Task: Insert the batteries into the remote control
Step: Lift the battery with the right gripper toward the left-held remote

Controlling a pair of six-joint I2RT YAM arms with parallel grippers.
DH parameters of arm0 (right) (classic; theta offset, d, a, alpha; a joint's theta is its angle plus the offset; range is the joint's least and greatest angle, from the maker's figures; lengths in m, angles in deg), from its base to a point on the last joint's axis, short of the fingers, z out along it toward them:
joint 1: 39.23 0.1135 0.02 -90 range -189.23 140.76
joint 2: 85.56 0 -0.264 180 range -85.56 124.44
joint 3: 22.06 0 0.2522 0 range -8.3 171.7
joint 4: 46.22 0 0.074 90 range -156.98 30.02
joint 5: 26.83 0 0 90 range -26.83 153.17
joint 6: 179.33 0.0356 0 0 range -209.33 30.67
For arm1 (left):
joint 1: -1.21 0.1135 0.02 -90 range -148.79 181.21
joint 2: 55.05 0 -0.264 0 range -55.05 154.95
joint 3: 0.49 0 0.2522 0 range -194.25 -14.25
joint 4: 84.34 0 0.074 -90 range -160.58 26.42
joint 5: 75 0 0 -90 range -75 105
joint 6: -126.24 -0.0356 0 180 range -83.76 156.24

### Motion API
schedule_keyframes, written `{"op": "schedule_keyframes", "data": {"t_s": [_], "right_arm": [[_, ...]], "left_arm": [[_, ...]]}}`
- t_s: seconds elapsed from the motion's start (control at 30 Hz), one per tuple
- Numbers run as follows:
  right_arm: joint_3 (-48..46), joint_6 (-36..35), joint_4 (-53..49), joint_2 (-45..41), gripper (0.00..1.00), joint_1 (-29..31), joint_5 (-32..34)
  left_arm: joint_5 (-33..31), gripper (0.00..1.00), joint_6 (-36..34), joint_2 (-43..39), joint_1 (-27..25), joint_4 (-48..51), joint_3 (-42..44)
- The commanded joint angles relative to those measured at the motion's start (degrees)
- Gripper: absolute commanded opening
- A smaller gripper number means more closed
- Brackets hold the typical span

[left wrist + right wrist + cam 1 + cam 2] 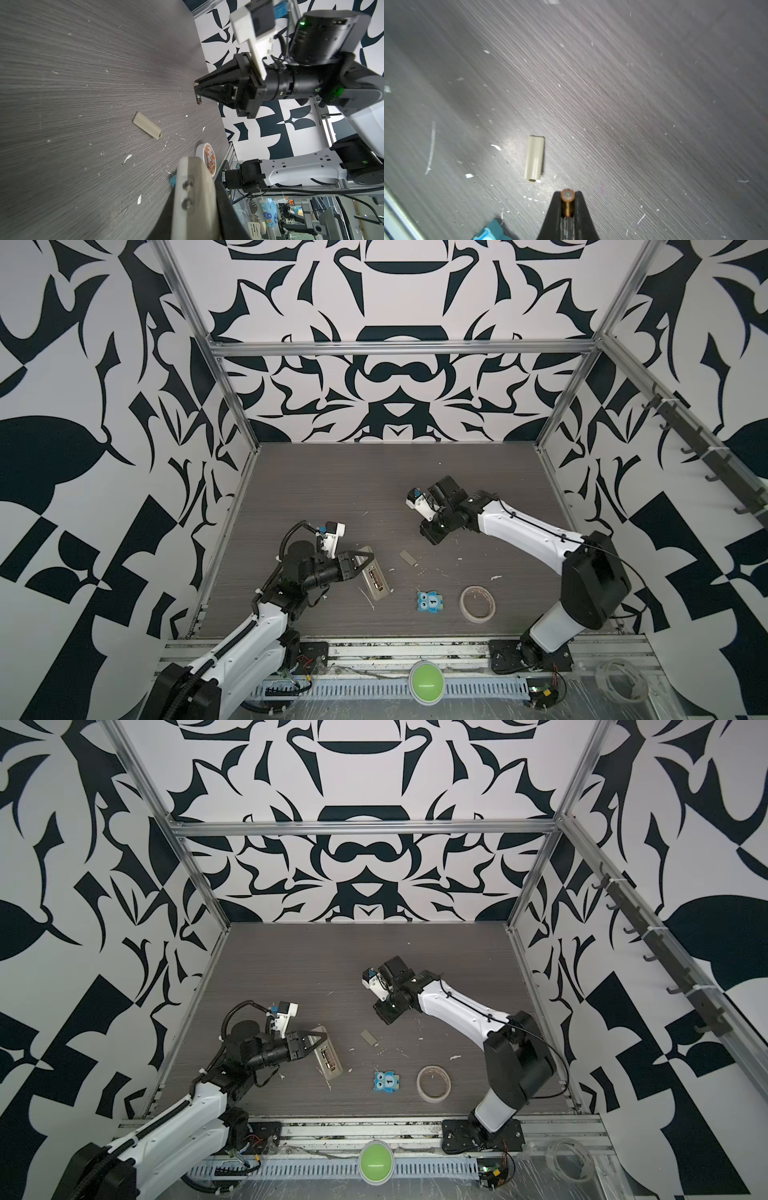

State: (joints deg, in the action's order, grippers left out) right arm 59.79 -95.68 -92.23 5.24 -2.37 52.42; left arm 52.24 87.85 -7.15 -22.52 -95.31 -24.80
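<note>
The remote control [380, 589] [333, 1071] is held back up above the left of the table, its compartment open with a dark battery [375, 577] in it. My left gripper [369, 559] [322, 1039] is shut on the remote's far end. In the left wrist view the remote [193, 199] fills the space between the jaws. My right gripper [430, 537] [568, 197] hangs above the table's middle, shut on a second battery [568, 196] with a gold band. That battery [198, 99] sticks out below the fingertips in the left wrist view.
A small beige battery cover [408, 558] [534, 159] lies between the two grippers. Nearer the front sit a blue owl tile [431, 601] and a tape roll [478, 602]. White scraps dot the table. A green button [426, 686] sits on the front rail.
</note>
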Motion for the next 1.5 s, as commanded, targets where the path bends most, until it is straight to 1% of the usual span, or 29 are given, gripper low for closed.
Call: {"op": "schedule_keyframes", "data": {"t_s": [0.0, 0.27, 0.47, 0.6, 0.77, 0.97, 1.07, 1.2, 1.47], "right_arm": [[-1.5, 0.4, 4.6, -4.9, 0.0, 1.3, -3.3], [-6.1, 2.0, 11.8, -12.4, 0.0, 2.9, -9.7], [-11.7, 2.9, 20.2, -18.1, 0.0, 5.5, -15.0], [-13.8, 3.9, 23.9, -20.2, 0.0, 9.0, -15.5], [-16.6, 6.3, 29.8, -22.3, 0.0, 12.4, -14.1], [-19.0, 8.2, 35.6, -22.8, 0.0, 15.2, -13.2], [-19.6, 8.8, 37.9, -22.2, 0.0, 16.6, -13.8], [-20.4, 10.1, 41.4, -21.2, 0.0, 17.3, -14.4], [-21.4, 10.3, 45.8, -18.1, 0.0, 18.3, -14.6]], "left_arm": [[0.3, 0.0, 0.3, 0.2, 0.2, -2.5, -2.2], [0.1, 0.0, 0.0, -1.0, 0.2, -1.5, -2.6], [-0.5, 0.0, 1.0, -0.6, 0.2, -3.5, -2.0], [-0.8, 0.0, 1.7, 0.0, 0.2, -5.3, -1.7], [-1.1, 0.0, 1.8, 0.4, 0.3, -5.7, -1.8], [-1.4, 0.0, 2.2, 0.3, 0.2, -6.4, -1.7], [-1.4, 0.0, 2.6, 0.2, 0.3, -6.5, -1.5], [-1.4, 0.0, 3.1, -0.4, 0.2, -6.8, -1.5], [-1.4, 0.0, 3.7, -1.4, 0.2, -6.6, -1.5]]}}
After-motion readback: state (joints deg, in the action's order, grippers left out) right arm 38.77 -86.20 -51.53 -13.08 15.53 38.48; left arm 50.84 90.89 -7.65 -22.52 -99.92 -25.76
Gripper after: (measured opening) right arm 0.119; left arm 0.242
